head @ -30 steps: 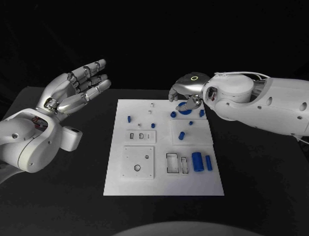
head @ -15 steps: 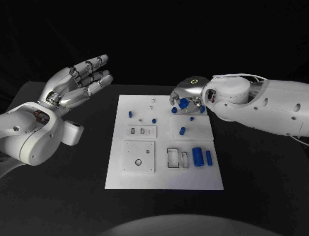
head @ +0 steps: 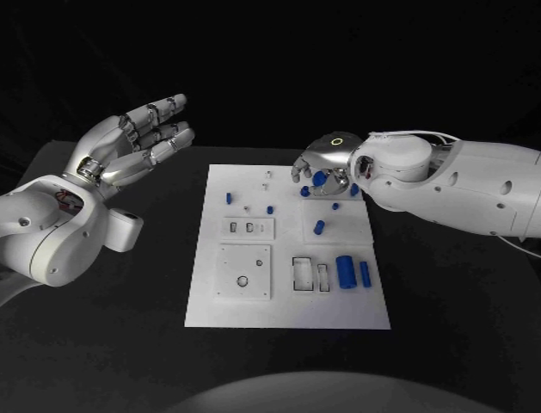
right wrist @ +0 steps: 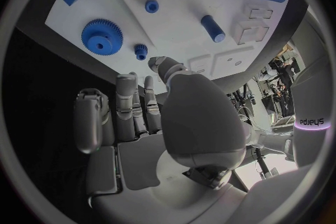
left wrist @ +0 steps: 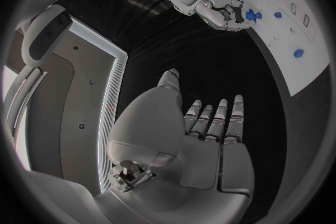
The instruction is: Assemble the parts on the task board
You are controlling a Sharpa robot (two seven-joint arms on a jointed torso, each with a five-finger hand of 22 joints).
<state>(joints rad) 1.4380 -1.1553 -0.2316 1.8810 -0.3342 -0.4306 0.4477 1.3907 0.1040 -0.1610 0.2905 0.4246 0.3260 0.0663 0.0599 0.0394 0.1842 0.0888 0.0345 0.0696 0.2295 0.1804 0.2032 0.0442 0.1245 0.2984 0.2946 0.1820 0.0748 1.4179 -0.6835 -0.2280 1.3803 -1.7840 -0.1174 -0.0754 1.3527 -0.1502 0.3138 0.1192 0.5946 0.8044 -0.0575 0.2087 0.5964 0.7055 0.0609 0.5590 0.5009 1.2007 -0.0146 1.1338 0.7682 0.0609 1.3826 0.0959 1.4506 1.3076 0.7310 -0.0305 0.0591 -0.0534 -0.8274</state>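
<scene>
The left hand is hovering raised beyond the table's left side, palm sideways, fingers spread and grasping nothing. To its right the task board is lying flat with blue parts scattered across it. The right hand is hanging over the board's far right corner, fingers slightly curled and apart, empty, with a blue gear lying just beyond its fingertips.
</scene>
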